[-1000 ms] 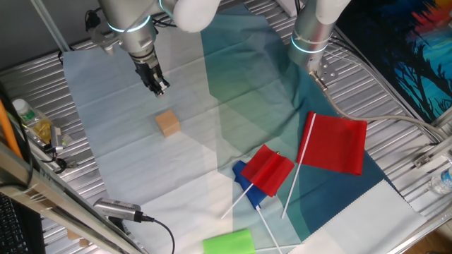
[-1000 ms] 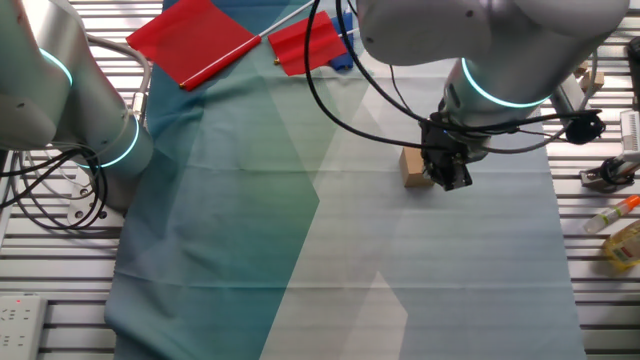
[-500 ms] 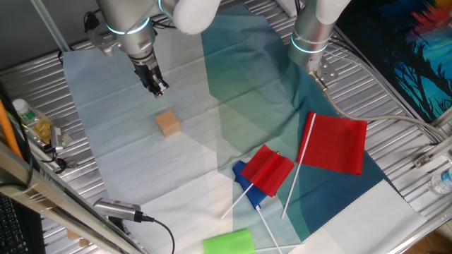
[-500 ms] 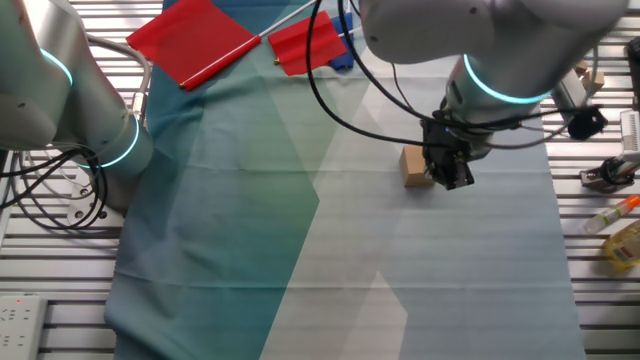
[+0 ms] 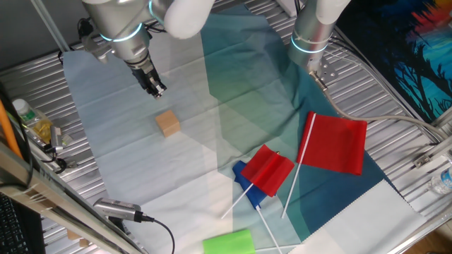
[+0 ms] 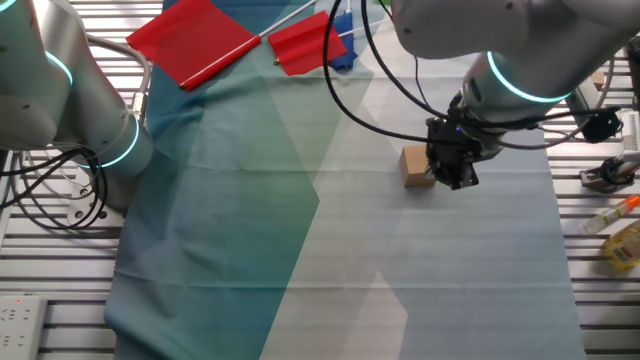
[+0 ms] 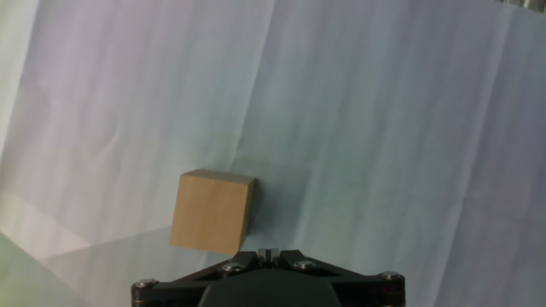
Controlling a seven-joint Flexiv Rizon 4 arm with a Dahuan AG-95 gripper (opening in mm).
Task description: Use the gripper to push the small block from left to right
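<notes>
Small block (image 5: 168, 124) flat on cloth (image 5: 106, 141), corner toward closed end effector (image 5: 157, 90) nearby.

The block (image 5: 168, 124) was plain tan wood. The gripper (image 5: 157, 89) was black, on a silver arm (image 5: 121, 25) with a glowing cyan ring. The cloth (image 5: 127, 162) ran pale blue on the left into teal on the right. Two flags (image 5: 337, 144) were red on white sticks, a rectangular flag (image 5: 228, 243) bright green.
</notes>
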